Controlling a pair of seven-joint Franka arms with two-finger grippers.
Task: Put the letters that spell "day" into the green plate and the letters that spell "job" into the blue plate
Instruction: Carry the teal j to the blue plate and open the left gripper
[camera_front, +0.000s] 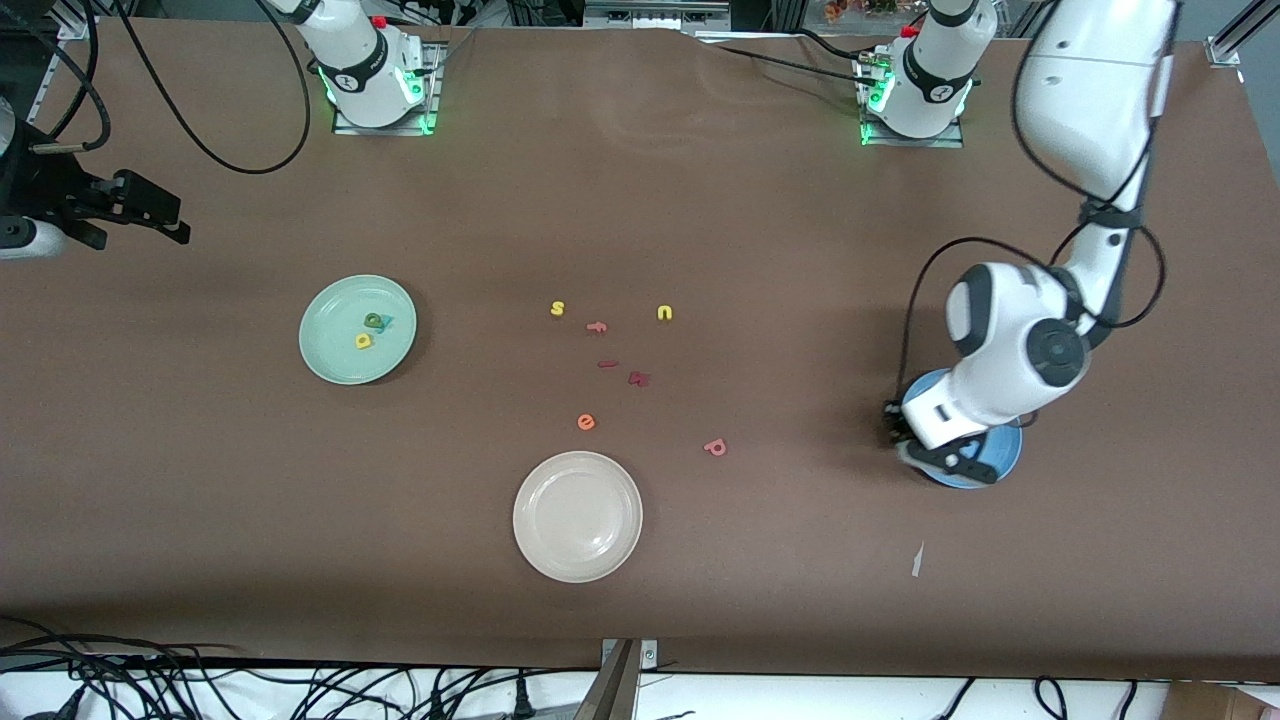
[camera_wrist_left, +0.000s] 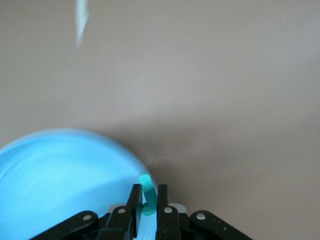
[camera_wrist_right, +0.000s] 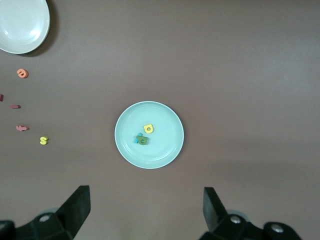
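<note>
The blue plate (camera_front: 1000, 455) lies at the left arm's end of the table, mostly hidden under that arm. My left gripper (camera_front: 915, 455) hangs over the plate's rim and is shut on the teal j (camera_wrist_left: 147, 192); in the left wrist view the blue plate (camera_wrist_left: 60, 180) lies beside the gripper (camera_wrist_left: 148, 196). The pink-red p (camera_front: 714, 447) lies on the table. The green plate (camera_front: 357, 329) holds the yellow d (camera_front: 363, 341), green a (camera_front: 373, 320) and teal y (camera_front: 386, 322). My right gripper (camera_front: 150, 215) waits open, high at the right arm's end, looking down on the green plate (camera_wrist_right: 165, 150).
A white plate (camera_front: 577, 516) sits nearest the front camera. Loose letters lie mid-table: yellow s (camera_front: 557, 308), pink f (camera_front: 597, 326), yellow u (camera_front: 664, 313), orange e (camera_front: 586, 422), and two dark red pieces (camera_front: 639, 378). A paper scrap (camera_front: 917, 560) lies near the blue plate.
</note>
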